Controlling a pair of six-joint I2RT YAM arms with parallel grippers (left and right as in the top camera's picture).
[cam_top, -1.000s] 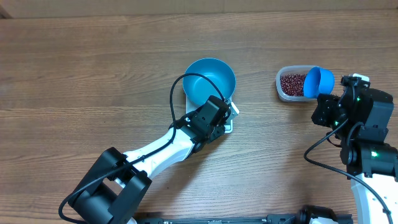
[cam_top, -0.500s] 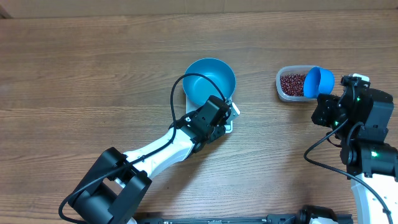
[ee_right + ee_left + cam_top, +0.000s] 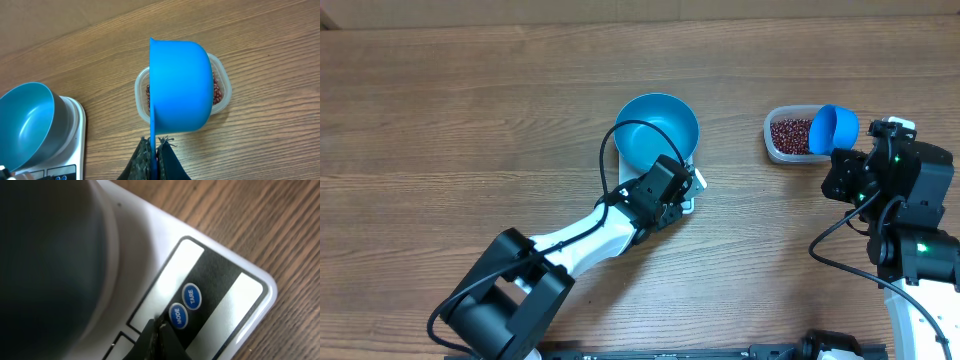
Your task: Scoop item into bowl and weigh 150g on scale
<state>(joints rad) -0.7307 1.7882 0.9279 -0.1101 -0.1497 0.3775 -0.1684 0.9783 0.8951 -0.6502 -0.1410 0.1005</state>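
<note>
The beans [image 3: 790, 132] lie in the clear tub [image 3: 772, 146], well right of the bowl, and none show in the blue bowl [image 3: 658, 130], which sits on the scale [image 3: 150, 245]. Over the last second nothing of these has shifted. The right pincer [image 3: 155, 145] stays clamped on the handle of the blue scoop [image 3: 180, 85], which hangs over the tub. Only the left arm's lower links near its base have swung a little. The left pincer [image 3: 156, 325] stays shut, its tip at the MODE button [image 3: 177, 316], just beside TARE [image 3: 191, 296]. We judge the scale is still being set and scooping is not yet begun.

Bare worktop [image 3: 470, 120] lies between bowl and tub, so the scoop has an open path leftward. The left arm crowds the scale's front corner, and its cable loops over the bowl's left rim.
</note>
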